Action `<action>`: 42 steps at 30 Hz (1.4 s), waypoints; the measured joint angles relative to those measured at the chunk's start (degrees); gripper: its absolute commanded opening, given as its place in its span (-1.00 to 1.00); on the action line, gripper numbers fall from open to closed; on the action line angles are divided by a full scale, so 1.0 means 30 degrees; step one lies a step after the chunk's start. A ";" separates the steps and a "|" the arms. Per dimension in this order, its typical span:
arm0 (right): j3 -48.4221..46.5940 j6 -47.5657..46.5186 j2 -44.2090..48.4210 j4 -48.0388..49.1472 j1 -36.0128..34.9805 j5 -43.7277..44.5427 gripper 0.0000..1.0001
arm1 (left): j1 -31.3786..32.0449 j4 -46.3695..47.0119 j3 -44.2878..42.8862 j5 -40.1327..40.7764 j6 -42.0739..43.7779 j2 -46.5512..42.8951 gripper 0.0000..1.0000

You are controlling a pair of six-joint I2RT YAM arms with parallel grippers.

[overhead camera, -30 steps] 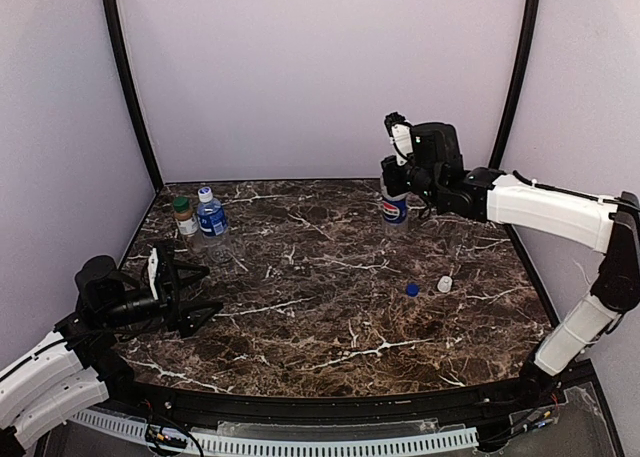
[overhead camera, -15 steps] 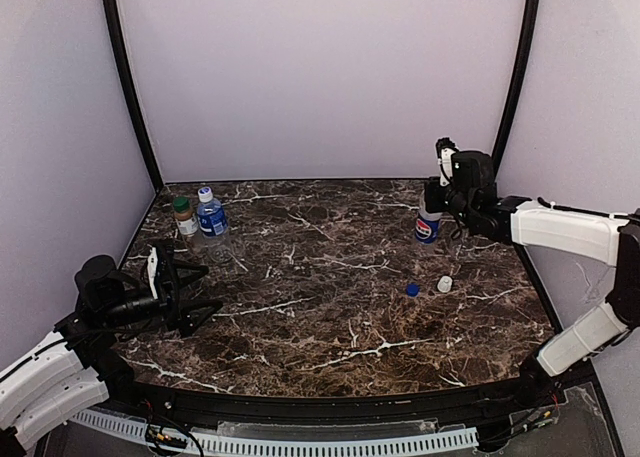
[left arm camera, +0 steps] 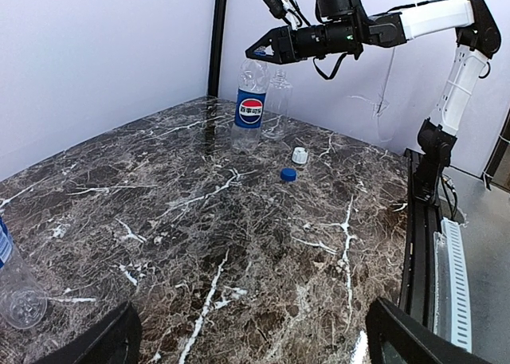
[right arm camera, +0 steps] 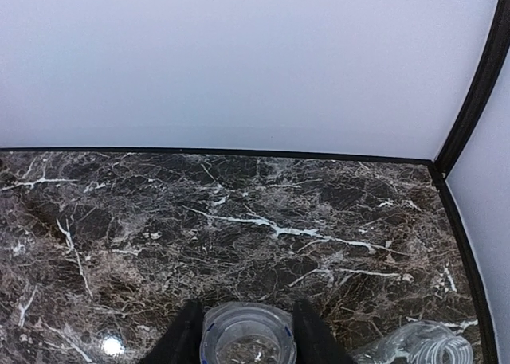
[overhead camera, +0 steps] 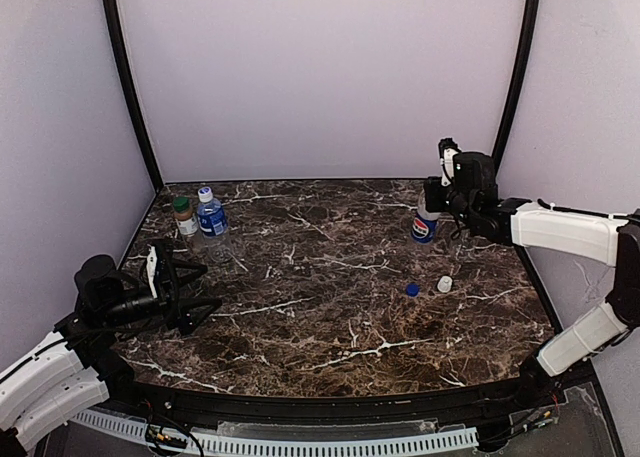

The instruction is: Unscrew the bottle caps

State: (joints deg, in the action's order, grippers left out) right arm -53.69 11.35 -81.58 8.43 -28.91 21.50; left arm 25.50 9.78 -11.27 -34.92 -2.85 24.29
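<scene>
**Now: open Pepsi bottle parked in the far-right corner**

The right gripper (overhead camera: 428,195) reaches in level at neck height. Its two dark fingers (right arm camera: 188,334) are opening on either side of the neck of the clear plastic bottle with the Pepsi label (overhead camera: 424,225), so I read it as a release. In the right wrist view the bottle mouth is bare, so its cap is off. The bottle stands upright on its own base on the dark marble table (overhead camera: 320,322), and that looks to have been the purpose of the grip: setting a finished bottle down out of the way. Just beside it stands an unlabelled clear bottle (left arm camera: 279,87), which also has no cap.

A small blue screw cap (overhead camera: 412,289) and a white one (overhead camera: 444,284) lie loose near each other, nearer the arms than the two bottles.

The left gripper (overhead camera: 208,289) is spread wide and grasps nothing. It sits low at the near left, aimed across the table. Behind it, at the far-left edge, a short bottle with brown contents and a green cap (overhead camera: 183,217) touches a blue-labelled bottle (overhead camera: 212,222) with its cap on. These two look like the remaining work.

Room is tight on the right, where a wall and a black corner post stand close behind the parked bottles. The table's middle offers a broad open path.
</scene>
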 measured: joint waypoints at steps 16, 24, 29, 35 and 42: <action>-0.0386 -0.0758 0.0000 -0.1362 0.0175 0.0124 0.97 | -0.0095 0.0000 0.0000 -0.0036 0.0000 0.0000 0.97; -0.2404 -0.1115 0.1086 -0.2922 0.0175 -0.1290 0.97 | -0.0306 -0.0780 -0.0423 0.0670 0.0036 -0.0015 0.97; -0.3541 -0.1188 0.3009 -0.3293 0.0073 -0.3840 0.97 | -0.0306 -0.3978 -0.5158 0.2455 0.1865 0.1180 0.97; -0.4189 -0.1319 0.3883 -0.3300 -0.0845 -0.6411 0.97 | -0.0335 -0.8524 -1.4265 0.6666 0.5763 0.5792 0.97; -0.4401 -0.1916 0.3388 -0.4306 -0.1909 -0.8495 0.98 | -0.2608 -1.6560 -2.5893 1.0856 0.8684 1.4375 0.93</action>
State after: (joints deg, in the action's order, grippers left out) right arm -66.89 5.61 -71.42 -4.49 -34.63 -3.99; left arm 17.67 -39.90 -88.95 -2.35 23.20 67.42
